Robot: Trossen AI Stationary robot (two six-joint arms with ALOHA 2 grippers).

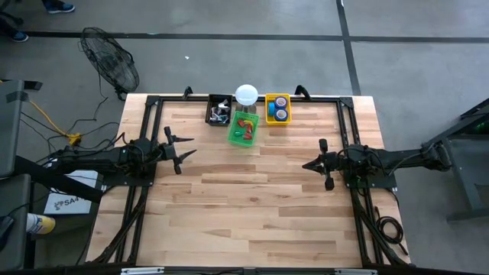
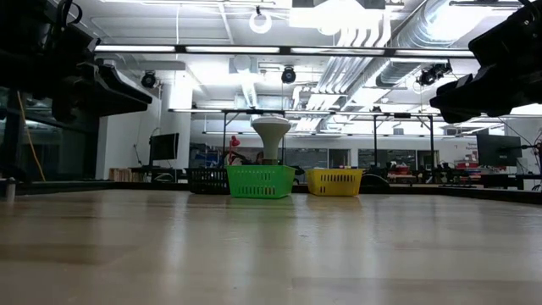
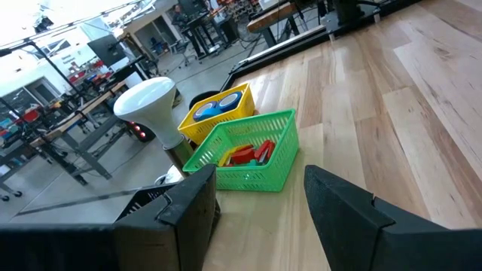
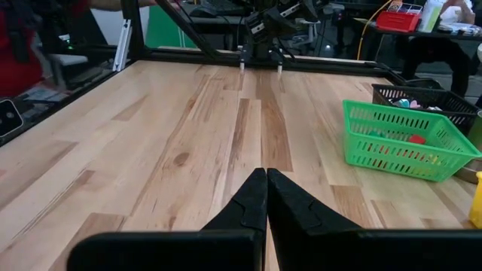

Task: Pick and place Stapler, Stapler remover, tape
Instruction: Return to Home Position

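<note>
Three small baskets stand side by side at the table's far edge. The yellow basket [image 1: 277, 108] [image 3: 226, 105] holds blue tape rolls [image 1: 280, 114] [image 3: 213, 110]. The green basket [image 1: 243, 128] [image 3: 245, 158] [image 4: 403, 141] holds red and yellow items [image 3: 245, 154]. The black basket [image 1: 219, 111] [image 4: 422, 96] holds small metallic pieces. My left gripper [image 1: 191, 147] [image 3: 260, 203] hovers open on the table's left, pointing toward the baskets. My right gripper [image 1: 306, 165] [image 4: 266, 197] is shut on nothing, above the table's right and pointing left.
A white round-topped jar [image 1: 246, 95] [image 2: 271, 135] [image 3: 151, 105] stands behind the green basket. A black frame rail [image 1: 252, 98] runs along the table's edges. Bare wood [image 1: 252, 206] spreads between the arms and toward the near edge.
</note>
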